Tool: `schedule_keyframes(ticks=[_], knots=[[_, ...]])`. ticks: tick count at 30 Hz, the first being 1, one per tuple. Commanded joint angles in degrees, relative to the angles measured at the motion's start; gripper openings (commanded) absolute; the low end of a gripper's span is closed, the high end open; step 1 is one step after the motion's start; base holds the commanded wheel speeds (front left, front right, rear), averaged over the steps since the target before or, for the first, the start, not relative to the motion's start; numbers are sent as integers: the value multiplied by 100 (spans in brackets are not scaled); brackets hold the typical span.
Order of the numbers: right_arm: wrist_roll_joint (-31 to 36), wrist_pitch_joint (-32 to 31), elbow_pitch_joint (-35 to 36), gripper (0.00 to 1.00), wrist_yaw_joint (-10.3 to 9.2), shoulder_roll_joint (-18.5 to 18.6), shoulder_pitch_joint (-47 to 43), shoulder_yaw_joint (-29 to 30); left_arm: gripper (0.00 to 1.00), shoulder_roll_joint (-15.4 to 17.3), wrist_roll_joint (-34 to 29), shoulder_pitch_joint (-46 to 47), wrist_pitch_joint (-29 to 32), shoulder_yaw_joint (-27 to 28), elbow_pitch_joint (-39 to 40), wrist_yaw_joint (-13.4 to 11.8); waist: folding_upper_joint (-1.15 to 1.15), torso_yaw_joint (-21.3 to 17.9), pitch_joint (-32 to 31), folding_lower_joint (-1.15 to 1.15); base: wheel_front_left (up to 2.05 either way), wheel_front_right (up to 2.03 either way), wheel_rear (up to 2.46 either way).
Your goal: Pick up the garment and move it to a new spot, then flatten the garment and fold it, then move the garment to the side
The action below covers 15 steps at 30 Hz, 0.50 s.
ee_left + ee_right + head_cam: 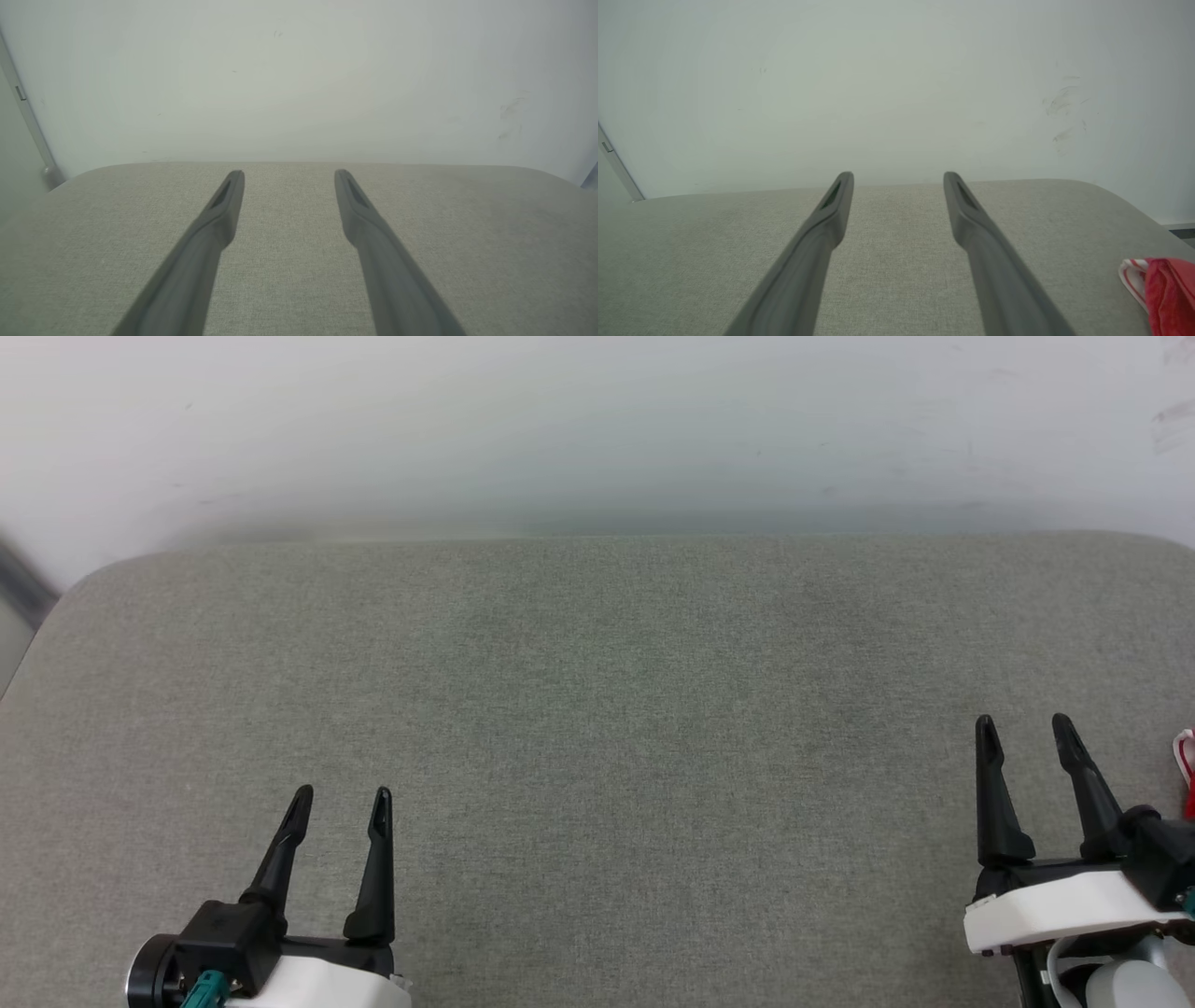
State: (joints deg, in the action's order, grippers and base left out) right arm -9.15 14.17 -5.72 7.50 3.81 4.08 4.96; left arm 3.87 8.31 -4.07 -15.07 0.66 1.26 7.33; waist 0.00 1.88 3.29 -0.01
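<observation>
Grey fabric surface (pixel 597 644), garment (pixel 1164 289) at right edge; left end effector (pixel 341 795) and right end effector (pixel 1025 723) wide, empty

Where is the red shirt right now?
The red shirt lies at the far right edge of the head view, on the grey cushion, just right of the right claw.
</observation>
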Motion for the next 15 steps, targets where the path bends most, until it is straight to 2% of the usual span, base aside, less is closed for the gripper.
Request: schedule_keyframes(ticks=[1,15], knots=[[-3,47,-12,100,-2,-31,14,-8,100,-9,-49,8,-12,26,19,4,0,-1,3,1,0,0,0],[28,91,-8,100,-2,-88,-90,-32,100,-76,-52,-74,-12,212,65,8,0,-31,-96,1,0,0,0]])
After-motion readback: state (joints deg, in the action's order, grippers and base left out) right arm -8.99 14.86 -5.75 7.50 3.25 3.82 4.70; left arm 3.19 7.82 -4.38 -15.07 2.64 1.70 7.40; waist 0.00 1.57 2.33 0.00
